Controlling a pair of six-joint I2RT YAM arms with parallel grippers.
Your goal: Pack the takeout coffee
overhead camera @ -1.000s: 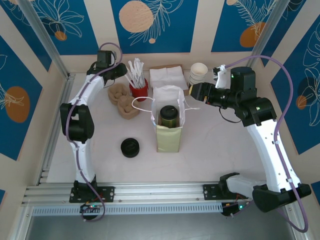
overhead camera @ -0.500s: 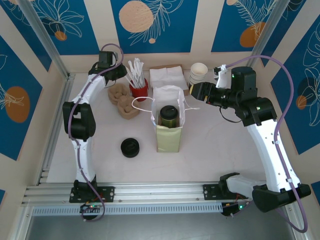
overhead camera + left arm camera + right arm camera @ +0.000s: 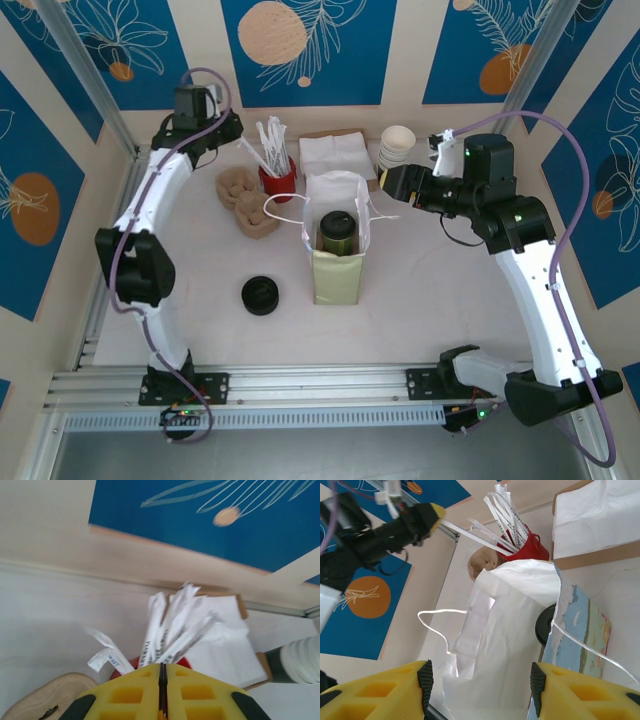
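Cup [image 3: 338, 232] in bag [image 3: 335, 285], near right end effector [image 3: 386, 186]

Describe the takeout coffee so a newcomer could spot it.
In the middle of the table stands an open paper bag. Inside it sits the takeout coffee, a single dark cup wearing a black lid, unlike the bare white cup stack behind.

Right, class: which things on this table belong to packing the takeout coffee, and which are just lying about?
In the job:
takeout coffee, lidded, inside paper bag; wrapped straw in red cup.

Lying about:
red cup of straws, napkins, stacked cups, black lids, tan cardboard sleeves.
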